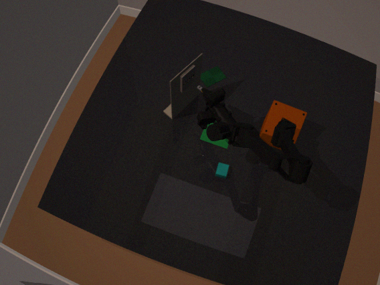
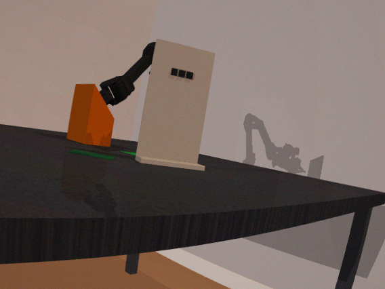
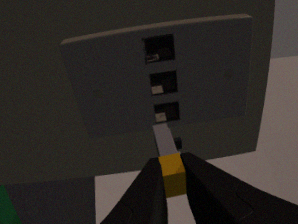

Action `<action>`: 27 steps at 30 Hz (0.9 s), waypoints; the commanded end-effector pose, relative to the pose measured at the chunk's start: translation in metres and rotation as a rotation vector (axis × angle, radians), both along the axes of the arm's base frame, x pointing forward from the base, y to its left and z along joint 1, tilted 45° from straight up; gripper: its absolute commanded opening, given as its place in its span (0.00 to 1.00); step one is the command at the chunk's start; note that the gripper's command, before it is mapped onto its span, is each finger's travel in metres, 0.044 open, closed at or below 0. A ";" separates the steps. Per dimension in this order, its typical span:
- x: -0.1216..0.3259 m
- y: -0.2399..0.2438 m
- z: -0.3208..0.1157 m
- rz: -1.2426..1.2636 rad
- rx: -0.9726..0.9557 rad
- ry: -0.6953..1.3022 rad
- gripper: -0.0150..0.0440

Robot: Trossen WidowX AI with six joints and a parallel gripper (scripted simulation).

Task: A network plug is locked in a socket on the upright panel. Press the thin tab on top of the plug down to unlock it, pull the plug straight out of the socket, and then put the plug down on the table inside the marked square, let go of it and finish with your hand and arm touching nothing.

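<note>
The plug [image 1: 199, 87] [image 3: 165, 141] has a grey body and a yellow rear part. My gripper [image 1: 203, 90] [image 3: 170, 165] is shut on the yellow part. The plug's front points at the upright panel [image 1: 177, 100] [image 2: 173, 119] [image 3: 40, 160], with a gap between them in the top view. The socket block [image 3: 115, 85] has three square openings, none with a plug in it. Two green patches lie on the table, a dark one [image 1: 213, 76] [image 2: 91, 155] and a brighter one [image 1: 212, 142] [image 2: 129, 153] partly under the arm. Which is the marked square I cannot tell.
An orange box [image 1: 289, 108] [image 2: 81, 112] stands beside the arm. A small teal block [image 1: 222, 170] lies beyond the brighter patch, near a faint grey rectangle [image 1: 197, 217]. The panel's foot [image 1: 168, 110] [image 2: 169, 163] rests on the dark table [image 1: 100, 160] [image 2: 237, 190].
</note>
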State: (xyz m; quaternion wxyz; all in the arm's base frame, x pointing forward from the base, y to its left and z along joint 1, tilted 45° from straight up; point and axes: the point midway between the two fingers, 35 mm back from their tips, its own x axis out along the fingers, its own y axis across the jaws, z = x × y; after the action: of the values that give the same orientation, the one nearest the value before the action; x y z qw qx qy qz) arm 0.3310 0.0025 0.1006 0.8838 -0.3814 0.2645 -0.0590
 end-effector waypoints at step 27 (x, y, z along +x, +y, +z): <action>-0.010 -0.013 0.022 -0.002 0.001 -0.001 0.25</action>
State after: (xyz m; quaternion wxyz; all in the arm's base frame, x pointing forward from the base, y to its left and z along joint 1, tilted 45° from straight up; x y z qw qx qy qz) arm 0.3216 -0.0062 0.1122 0.8824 -0.3813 0.2695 -0.0583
